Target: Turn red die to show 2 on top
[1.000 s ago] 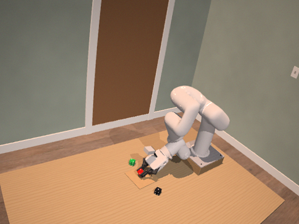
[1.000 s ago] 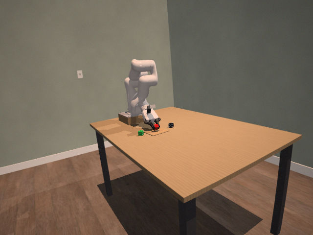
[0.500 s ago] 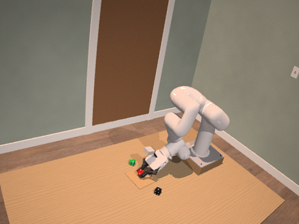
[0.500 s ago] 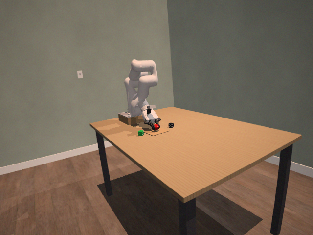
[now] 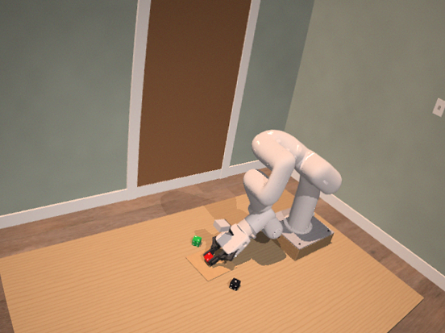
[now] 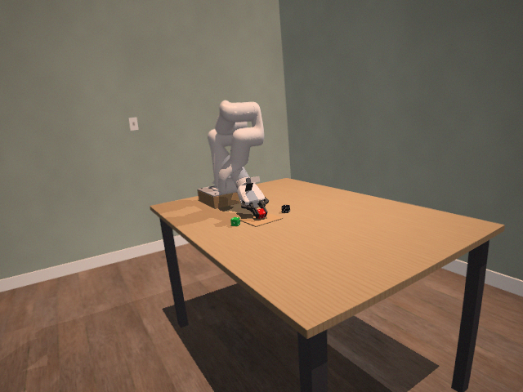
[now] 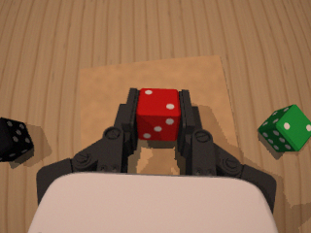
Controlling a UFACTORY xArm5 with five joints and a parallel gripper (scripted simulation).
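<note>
My gripper [image 5: 208,259] [image 6: 260,214] [image 7: 158,103] is shut on the red die [image 5: 208,256] [image 6: 261,212] [image 7: 157,103], one finger on each side. It slants down and outward from the base. In the wrist view the die's brighter upward-facing side shows 2 and the darker side facing the camera's lower edge shows 3. The die is over the mat [image 5: 209,273] [image 6: 257,223] [image 7: 104,84], low down; whether it touches the mat cannot be told. The die's underside is hidden. The mat lies flat, partly hidden by the gripper.
The green die [image 5: 196,240] [image 6: 234,221] [image 7: 290,127] lies on the table [image 5: 115,286] [image 6: 337,244] just off one side of the mat. The black die [image 5: 235,283] [image 6: 285,208] [image 7: 16,140] lies off the opposite side. Both are near the fingers' sides, not touching them.
</note>
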